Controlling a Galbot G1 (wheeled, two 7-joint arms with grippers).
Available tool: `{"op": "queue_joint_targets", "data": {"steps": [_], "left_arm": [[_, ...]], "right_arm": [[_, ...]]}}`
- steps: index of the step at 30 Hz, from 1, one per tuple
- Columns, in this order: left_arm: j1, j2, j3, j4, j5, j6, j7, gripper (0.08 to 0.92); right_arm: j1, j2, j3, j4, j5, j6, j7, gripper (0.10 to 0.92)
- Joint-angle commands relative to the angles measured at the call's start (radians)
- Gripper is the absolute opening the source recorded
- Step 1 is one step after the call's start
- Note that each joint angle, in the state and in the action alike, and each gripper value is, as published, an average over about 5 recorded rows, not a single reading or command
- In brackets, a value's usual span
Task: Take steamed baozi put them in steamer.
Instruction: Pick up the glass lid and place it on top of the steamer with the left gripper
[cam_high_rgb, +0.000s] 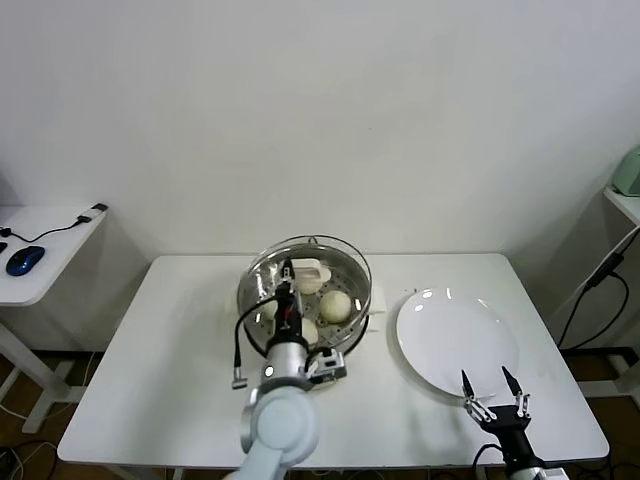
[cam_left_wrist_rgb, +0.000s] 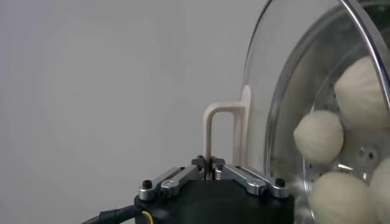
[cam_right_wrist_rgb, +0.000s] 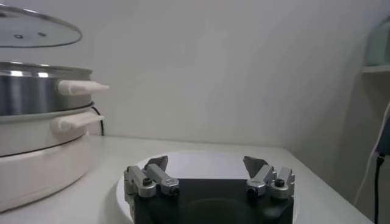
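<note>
The steamer (cam_high_rgb: 352, 338) stands at the table's middle, with several creamy-white baozi (cam_high_rgb: 336, 305) on its perforated tray (cam_left_wrist_rgb: 365, 152). My left gripper (cam_high_rgb: 289, 287) is over the steamer, shut on the white handle (cam_left_wrist_rgb: 222, 131) of the round glass lid (cam_left_wrist_rgb: 286, 73), which it holds just above the pot. The baozi (cam_left_wrist_rgb: 318, 135) show through and beside the lid. My right gripper (cam_high_rgb: 492, 385) is open and empty at the table's front right, at the near rim of the flat white plate (cam_high_rgb: 455, 340). The right wrist view shows the open gripper (cam_right_wrist_rgb: 207, 164), the plate (cam_right_wrist_rgb: 195, 159), the steamer (cam_right_wrist_rgb: 36, 97) and the raised lid (cam_right_wrist_rgb: 36, 27).
The white table (cam_high_rgb: 170, 380) holds only the steamer and the plate. A side desk at the left carries a blue mouse (cam_high_rgb: 24, 260) and a cable. A shelf with hanging black cables (cam_high_rgb: 600, 280) stands at the right. A white wall is behind.
</note>
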Motion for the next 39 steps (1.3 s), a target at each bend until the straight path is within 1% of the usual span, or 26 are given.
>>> {"op": "queue_joint_targets", "data": {"steps": [1,5,13,27,35,38,39], "left_arm": [[-0.013,-0.044,0.050,0.029,0.034,0.015,0.006,0.140],[-0.021,-0.067,0.047,0.067,0.033,0.025,-0.012,0.140],[-0.025,-0.083,0.032,0.124,0.047,0.029,-0.039,0.140],[-0.024,-0.044,-0.016,0.158,0.092,0.000,-0.035,0.140],[-0.032,-0.034,-0.034,0.168,0.093,-0.004,-0.032,0.140],[-0.031,-0.034,-0.036,0.172,0.091,-0.006,-0.033,0.174],[-0.029,-0.034,-0.037,0.173,0.092,-0.009,-0.034,0.196]], "right_arm": [[-0.002,0.001,0.005,-0.003,0.007,0.005,-0.002,0.823],[-0.002,0.007,0.007,-0.004,0.008,0.011,0.001,0.823],[-0.005,0.017,0.010,-0.007,0.005,0.025,0.007,0.823],[-0.008,0.024,0.005,-0.015,0.000,0.038,0.004,0.823],[-0.003,0.027,0.000,-0.018,-0.005,0.043,0.002,0.822],[-0.001,0.026,-0.004,-0.016,-0.006,0.040,0.002,0.823],[0.000,0.026,-0.005,-0.015,-0.005,0.039,0.002,0.823]]}}
